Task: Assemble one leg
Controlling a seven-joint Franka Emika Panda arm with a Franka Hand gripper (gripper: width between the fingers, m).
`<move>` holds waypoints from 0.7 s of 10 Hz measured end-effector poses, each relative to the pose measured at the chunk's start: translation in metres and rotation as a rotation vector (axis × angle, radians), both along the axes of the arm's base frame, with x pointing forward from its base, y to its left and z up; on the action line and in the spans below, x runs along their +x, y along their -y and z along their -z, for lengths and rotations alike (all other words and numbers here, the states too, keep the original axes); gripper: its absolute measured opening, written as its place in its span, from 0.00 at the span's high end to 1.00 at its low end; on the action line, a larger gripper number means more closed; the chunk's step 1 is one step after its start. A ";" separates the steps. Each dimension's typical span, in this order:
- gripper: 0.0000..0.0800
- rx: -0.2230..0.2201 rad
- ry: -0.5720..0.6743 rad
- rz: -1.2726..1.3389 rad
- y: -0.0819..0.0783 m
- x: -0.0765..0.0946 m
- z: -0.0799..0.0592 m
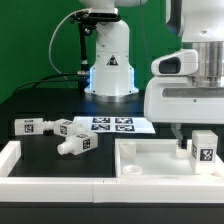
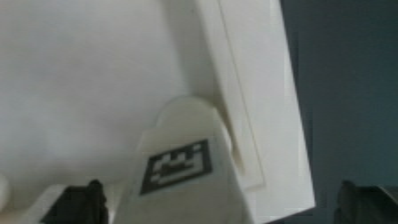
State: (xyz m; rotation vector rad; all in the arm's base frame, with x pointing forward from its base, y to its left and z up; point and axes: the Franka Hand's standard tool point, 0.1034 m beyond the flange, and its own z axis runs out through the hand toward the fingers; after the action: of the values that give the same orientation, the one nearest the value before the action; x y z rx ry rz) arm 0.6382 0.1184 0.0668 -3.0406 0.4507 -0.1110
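Jaws apart astride the leg (image 1: 204, 148) upright on the slab (image 1: 150, 160); seating looks unfinished; other legs (image 1: 75, 140) loose.

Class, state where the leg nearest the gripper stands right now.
In the exterior view, that leg stands upright at the right, on the large flat white slab, just below the gripper.

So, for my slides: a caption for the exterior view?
Gripper lowers onto a tagged leg on the white slab; spare legs lie nearby.
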 end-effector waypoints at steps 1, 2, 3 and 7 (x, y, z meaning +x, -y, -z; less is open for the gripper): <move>0.34 0.003 -0.002 0.040 0.001 0.000 0.000; 0.34 0.002 -0.002 0.042 0.001 0.000 0.000; 0.58 0.003 -0.003 0.056 0.001 0.000 0.000; 0.64 0.039 -0.020 0.531 0.003 0.003 0.001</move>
State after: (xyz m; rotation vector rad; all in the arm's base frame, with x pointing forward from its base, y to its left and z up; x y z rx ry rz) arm 0.6410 0.1155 0.0659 -2.8020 1.2305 -0.0949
